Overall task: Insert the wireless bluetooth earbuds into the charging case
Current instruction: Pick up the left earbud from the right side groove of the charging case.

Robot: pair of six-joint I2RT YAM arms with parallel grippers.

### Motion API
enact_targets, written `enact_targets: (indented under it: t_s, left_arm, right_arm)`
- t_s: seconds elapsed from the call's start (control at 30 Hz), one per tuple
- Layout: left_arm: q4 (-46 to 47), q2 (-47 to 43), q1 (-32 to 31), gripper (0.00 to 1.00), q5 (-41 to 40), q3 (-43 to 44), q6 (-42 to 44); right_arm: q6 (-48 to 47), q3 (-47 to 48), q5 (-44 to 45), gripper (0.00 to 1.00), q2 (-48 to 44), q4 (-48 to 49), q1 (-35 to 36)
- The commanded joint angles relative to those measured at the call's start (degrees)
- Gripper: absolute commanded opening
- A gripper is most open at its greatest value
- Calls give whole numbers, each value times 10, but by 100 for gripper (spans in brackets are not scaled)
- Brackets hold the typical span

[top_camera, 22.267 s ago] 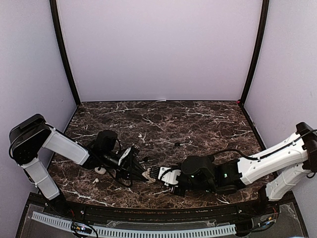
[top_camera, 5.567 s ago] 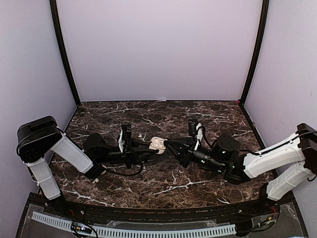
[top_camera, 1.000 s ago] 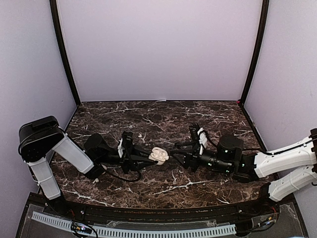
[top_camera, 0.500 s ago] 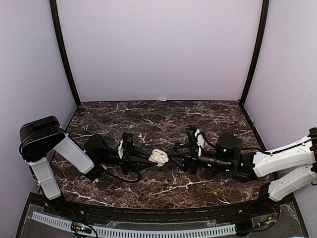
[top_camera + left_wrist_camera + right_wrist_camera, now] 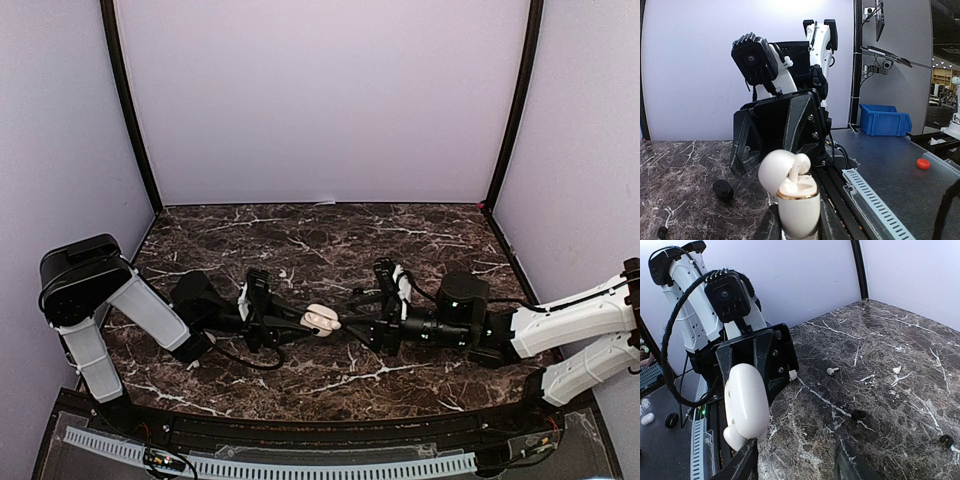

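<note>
Charging case (image 5: 798,207) (lid open, white earbud (image 5: 799,169) standing inside) is clamped by left gripper (image 5: 297,322); right gripper (image 5: 796,446) is seen released beside it.

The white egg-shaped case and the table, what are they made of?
The charging case looks like smooth white plastic, slightly shiny, with a gold metallic-looking ring at its opening. The table is dark brown with white veins like polished marble; it could be real stone or a printed top.
</note>
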Motion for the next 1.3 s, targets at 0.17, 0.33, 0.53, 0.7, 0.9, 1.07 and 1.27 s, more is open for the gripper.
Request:
enact_targets:
  t_s: [0.17,0.33,0.53,0.7,0.9,1.07,1.27]
  left_arm:
    - [80,-4,-2,0,-7,0,6]
    - [75,-4,-2,0,-6,0,9]
    - [62,-7,-2,0,-14,1,15]
    - [42,-9,-2,0,-13,6,26]
    - [31,-9,-2,0,-7,11,29]
    - [31,-10,-2,0,-7,11,28]
    - [28,-10,-2,0,-13,10,28]
  right_arm:
    - [-12,3,-40,51,-2,39,3]
    - [-13,9,-42,51,2,35,3]
    - [-10,11,-49,53,6,31,3]
    - [-12,15,-51,53,7,29,3]
    - [-15,21,-47,54,11,24,3]
    - [-17,21,-44,54,10,22,3]
    - [-25,0,-28,54,-20,-2,3]
